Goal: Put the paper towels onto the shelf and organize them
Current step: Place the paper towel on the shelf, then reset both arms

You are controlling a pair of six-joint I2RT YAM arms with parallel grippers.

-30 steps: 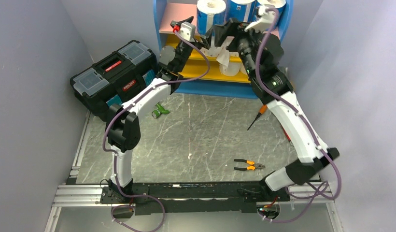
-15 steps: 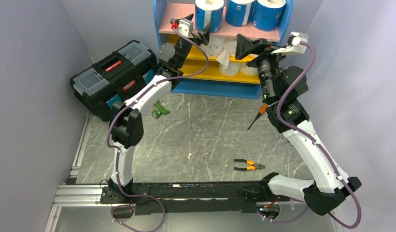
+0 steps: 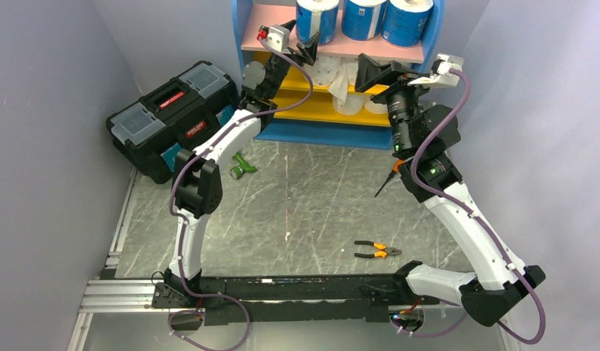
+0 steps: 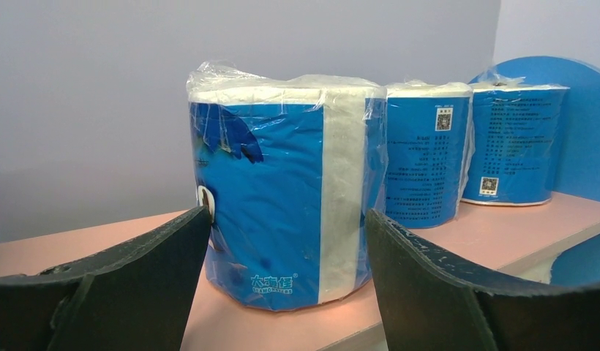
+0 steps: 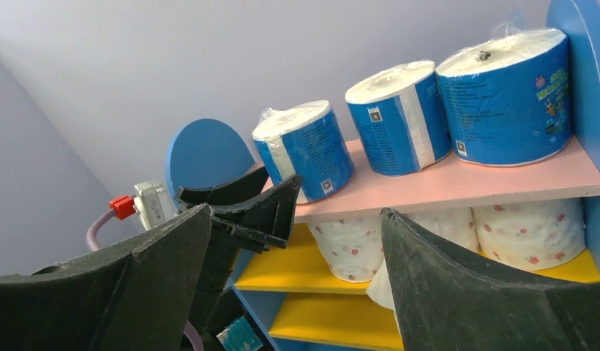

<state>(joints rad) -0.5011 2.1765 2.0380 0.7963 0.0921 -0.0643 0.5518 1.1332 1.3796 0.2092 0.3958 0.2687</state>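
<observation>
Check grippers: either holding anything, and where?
Right gripper open, empty. Left gripper straddles the leftmost blue roll low on its sides; firm grip cannot be told.

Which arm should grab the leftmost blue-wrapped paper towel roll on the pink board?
Likely left: the left gripper faces that roll close up, fingers framing it; the right gripper hangs farther right.

Light: bright, even and diffuse, from overhead in all three views.
Shadows: faint and soft-edged on the grey surface [image 3: 304, 205].
Glare: pale sheen on the crinkled wrap of the nearest blue roll [image 4: 282, 212].
Focus: left claw [image 4: 286, 216] and right claw [image 5: 295, 213] fingers soft, near-black; shelf [image 5: 443, 183] sharp.
Edges: mild wide-angle stretch in the wrist views.
</observation>
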